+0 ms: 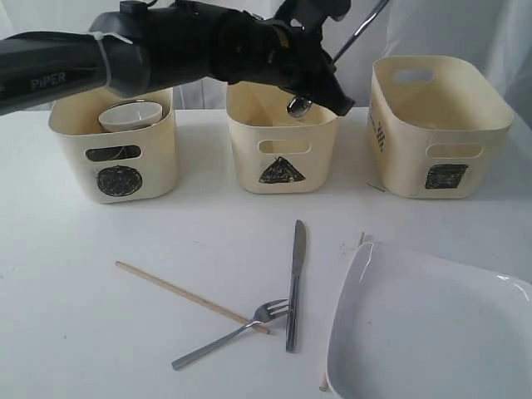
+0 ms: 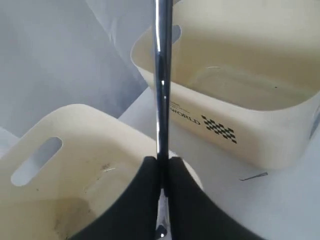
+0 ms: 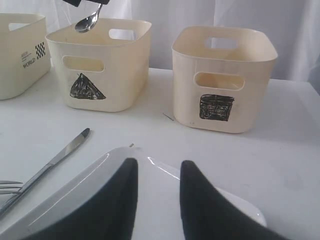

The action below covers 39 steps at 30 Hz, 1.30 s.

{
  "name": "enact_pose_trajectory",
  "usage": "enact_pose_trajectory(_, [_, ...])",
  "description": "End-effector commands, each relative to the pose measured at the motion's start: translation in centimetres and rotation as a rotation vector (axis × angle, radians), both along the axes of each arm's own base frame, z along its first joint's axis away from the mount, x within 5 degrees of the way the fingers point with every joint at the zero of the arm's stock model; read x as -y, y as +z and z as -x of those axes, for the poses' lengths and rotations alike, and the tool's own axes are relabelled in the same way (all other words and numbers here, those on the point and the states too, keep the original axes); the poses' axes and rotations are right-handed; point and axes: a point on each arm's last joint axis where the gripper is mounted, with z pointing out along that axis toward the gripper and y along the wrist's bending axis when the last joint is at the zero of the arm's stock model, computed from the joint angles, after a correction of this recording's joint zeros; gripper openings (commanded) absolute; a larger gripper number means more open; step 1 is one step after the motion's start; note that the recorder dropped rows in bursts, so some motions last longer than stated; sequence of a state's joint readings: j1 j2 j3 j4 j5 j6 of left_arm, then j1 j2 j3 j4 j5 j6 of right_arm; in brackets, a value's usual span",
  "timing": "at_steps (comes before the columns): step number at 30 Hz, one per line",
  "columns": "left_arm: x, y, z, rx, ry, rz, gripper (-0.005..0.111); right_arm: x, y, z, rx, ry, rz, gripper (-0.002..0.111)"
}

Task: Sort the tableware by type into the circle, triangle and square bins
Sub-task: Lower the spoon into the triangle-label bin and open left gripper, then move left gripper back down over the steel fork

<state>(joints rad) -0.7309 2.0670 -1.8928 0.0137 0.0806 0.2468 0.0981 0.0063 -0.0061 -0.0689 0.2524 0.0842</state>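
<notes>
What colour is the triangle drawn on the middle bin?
Black, scribbled on the cream bin; clearest in the right wrist view.

We see only part of the large white square plate [image 1: 432,332], cut off by the exterior view's right and lower edges; it covers all but the two tips of a wooden chopstick [image 1: 322,384]. The black left arm [image 1: 208,37] hides the rear rims of the cream circle-marked tub [image 1: 75,158] and the triangle-marked tub [image 1: 249,158]. The handle of the steel spoon [image 1: 298,105] runs off the top edge.

shiny metal spoon [image 1: 298,105]; matt plastic triangle bin [image 1: 283,145]; wooden chopstick [image 1: 187,295]
</notes>
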Motion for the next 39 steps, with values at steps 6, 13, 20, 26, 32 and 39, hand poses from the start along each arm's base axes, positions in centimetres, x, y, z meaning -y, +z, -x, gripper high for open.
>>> enact_pose_trajectory(6, [-0.9, -1.0, -1.4, -0.009, 0.033, -0.001, 0.0, 0.1, -0.1, 0.0, 0.008, -0.009, 0.005, 0.029])
enact_pose_trajectory(13, [-0.9, -1.2, -1.5, -0.014, 0.034, -0.005, 0.0, 0.1, -0.1, 0.0, 0.008, -0.009, 0.005, 0.029])
enact_pose_trajectory(20, [-0.9, -1.3, -1.5, -0.033, 0.041, 0.001, 0.025, 0.1, -0.1, 0.0, 0.008, -0.009, 0.005, 0.029])
enact_pose_trajectory(26, [-1.3, -0.4, -0.8, -0.111, 0.063, 0.025, 0.032, 0.1, -0.1, 0.0, 0.008, -0.009, 0.005, 0.029])
enact_pose_trajectory(32, [-2.9, 2.6, 1.6, -0.19, 0.045, -0.058, 0.032, 0.1, -0.1, 0.0, 0.008, -0.009, 0.005, 0.029])
enact_pose_trajectory(39, [-4.8, 5.8, 4.6, -0.258, 0.02, -0.134, 0.032, 0.1, -0.1, 0.0, 0.008, -0.009, 0.005, 0.029])
